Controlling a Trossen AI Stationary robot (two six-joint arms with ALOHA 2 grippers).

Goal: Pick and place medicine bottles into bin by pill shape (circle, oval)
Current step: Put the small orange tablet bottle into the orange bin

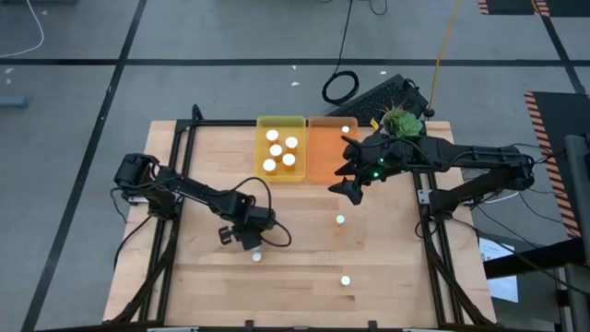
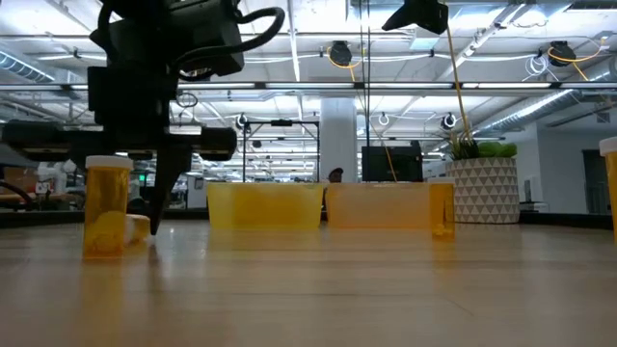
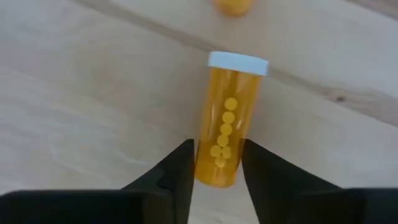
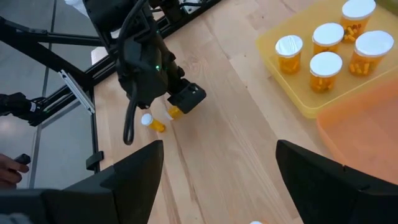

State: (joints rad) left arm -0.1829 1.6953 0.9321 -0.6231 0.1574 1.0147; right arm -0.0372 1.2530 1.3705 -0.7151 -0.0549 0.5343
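Pickup step: my left gripper (image 3: 217, 163) is open, fingers straddling the base of a lying round-pill bottle (image 3: 227, 121), not clamped; next I squeeze, lift, carry to a bin. Right gripper (image 4: 217, 165) waits wide open, empty

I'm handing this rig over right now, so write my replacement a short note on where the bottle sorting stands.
Left gripper: open, fingers either side of a lying bottle of round pills, near the table's front left.
Right gripper: open and empty, by the orange tray.
Done: five bottles stand in the yellow tray; one bottle in the orange tray.
Left: the bottle at the left gripper, another just beside it, and two loose on the table.
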